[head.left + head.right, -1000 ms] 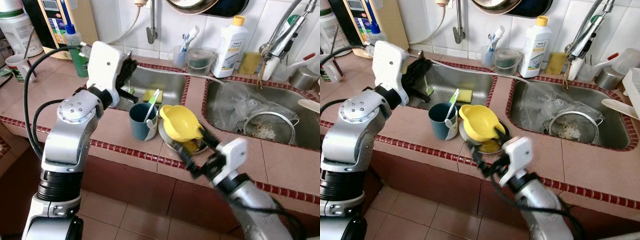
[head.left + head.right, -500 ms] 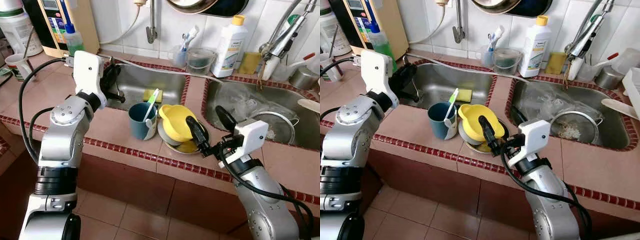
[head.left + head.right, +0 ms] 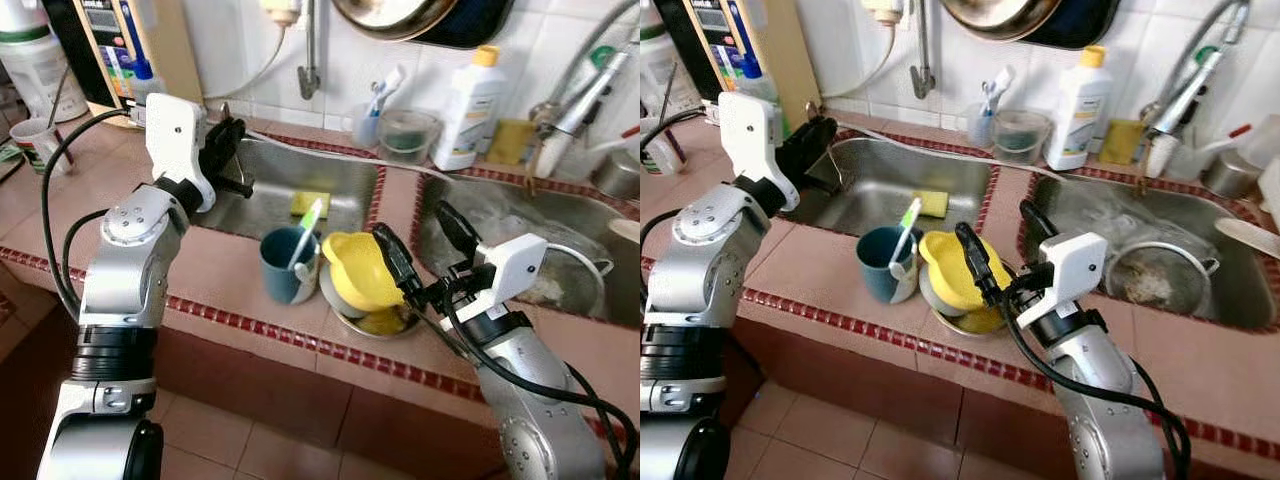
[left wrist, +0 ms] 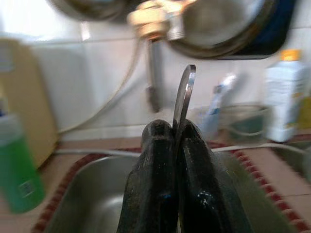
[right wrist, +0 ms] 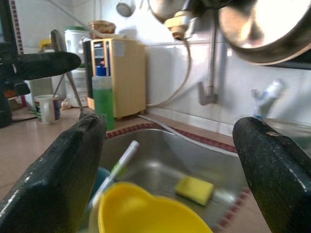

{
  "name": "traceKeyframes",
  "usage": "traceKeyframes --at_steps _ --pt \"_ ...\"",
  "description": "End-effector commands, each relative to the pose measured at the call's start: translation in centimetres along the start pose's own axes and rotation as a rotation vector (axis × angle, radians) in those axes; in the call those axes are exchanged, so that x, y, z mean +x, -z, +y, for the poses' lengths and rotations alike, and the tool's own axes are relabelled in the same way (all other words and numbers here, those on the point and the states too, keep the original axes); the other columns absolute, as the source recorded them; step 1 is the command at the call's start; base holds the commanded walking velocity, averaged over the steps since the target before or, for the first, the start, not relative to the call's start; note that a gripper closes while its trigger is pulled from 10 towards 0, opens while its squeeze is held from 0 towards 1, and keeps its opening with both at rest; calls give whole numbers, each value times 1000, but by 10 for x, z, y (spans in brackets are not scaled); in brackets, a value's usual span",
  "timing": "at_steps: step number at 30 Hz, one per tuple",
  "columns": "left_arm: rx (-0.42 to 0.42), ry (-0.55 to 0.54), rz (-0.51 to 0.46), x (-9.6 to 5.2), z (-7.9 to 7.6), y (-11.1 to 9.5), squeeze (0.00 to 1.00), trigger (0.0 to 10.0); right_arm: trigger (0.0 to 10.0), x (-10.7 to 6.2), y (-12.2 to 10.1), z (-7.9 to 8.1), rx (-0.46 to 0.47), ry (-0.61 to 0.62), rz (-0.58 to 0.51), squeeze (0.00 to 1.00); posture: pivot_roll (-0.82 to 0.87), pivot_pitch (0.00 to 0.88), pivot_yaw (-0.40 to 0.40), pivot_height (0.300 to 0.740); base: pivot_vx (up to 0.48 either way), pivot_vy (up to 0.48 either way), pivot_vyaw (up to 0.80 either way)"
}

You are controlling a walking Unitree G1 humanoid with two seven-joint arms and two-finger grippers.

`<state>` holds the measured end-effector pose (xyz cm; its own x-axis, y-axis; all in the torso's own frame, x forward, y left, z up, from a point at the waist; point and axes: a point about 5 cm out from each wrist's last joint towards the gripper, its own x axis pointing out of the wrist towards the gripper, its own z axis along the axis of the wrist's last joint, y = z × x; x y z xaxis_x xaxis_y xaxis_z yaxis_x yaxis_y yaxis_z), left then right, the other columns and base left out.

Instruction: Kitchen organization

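Two black-fingered grippers are at work over the red-tiled counter (image 3: 225, 275). At left, the left gripper (image 4: 175, 141) has drawn back from a second ago to the near rim of the left steel sink (image 3: 300, 180); its wrist view shows the fingers pinched on a thin metal utensil handle (image 4: 183, 94). Next come the teal mug (image 3: 285, 265) with a green-and-white brush, then the yellow plastic bowl (image 3: 362, 272) on a steel plate. The right gripper (image 3: 415, 230), spread wide and empty, has released the bowl and hovers just beside it.

Two sinks (image 3: 300, 175), one yellow bowl (image 3: 362, 272), one blue cup (image 3: 281, 266), two sponges (image 3: 309, 203).
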<state>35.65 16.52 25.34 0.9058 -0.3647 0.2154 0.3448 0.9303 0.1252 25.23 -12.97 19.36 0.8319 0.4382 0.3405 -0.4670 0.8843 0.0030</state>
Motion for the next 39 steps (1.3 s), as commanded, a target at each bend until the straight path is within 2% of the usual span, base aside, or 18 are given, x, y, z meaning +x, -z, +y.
traceKeyframes --at_steps 1,6,13,20,24,29,33,35,39 --pt "9 9 -30 2 -1 -5 0 10000 10000 1 -8 0 -11 -1 -28 0 -36 0 -3 740 0 0 0" --pt "-7 10 -36 3 -1 -5 0 10000 10000 2 -10 0 -13 -5 -31 0 -37 0 -3 740 0 0 0" --pt "19 39 -17 4 -5 2 0 10000 10000 3 -14 -2 -12 8 -37 0 -46 5 0 740 0 0 0" --pt "84 86 73 12 -13 28 0 10000 10000 -2 -20 -12 36 122 -5 0 -83 16 15 740 0 0 0" --pt "87 94 123 19 -16 40 0 10000 10000 -6 -27 -19 48 170 13 0 -112 22 28 740 0 0 0" --pt "93 116 160 31 -23 53 0 10000 10000 -17 -32 -23 0 176 128 0 -169 35 55 740 0 0 0" --pt "100 124 180 40 -29 57 0 10000 10000 -32 -37 -19 -7 149 177 0 -222 52 81 740 0 0 0" --pt "102 124 181 41 -30 57 0 10000 10000 -34 -37 -18 -10 148 185 0 -227 54 83 740 0 0 0" --pt "113 150 192 50 -39 61 0 10000 10000 -55 -41 -12 -21 147 268 0 -289 80 113 740 0 0 0"
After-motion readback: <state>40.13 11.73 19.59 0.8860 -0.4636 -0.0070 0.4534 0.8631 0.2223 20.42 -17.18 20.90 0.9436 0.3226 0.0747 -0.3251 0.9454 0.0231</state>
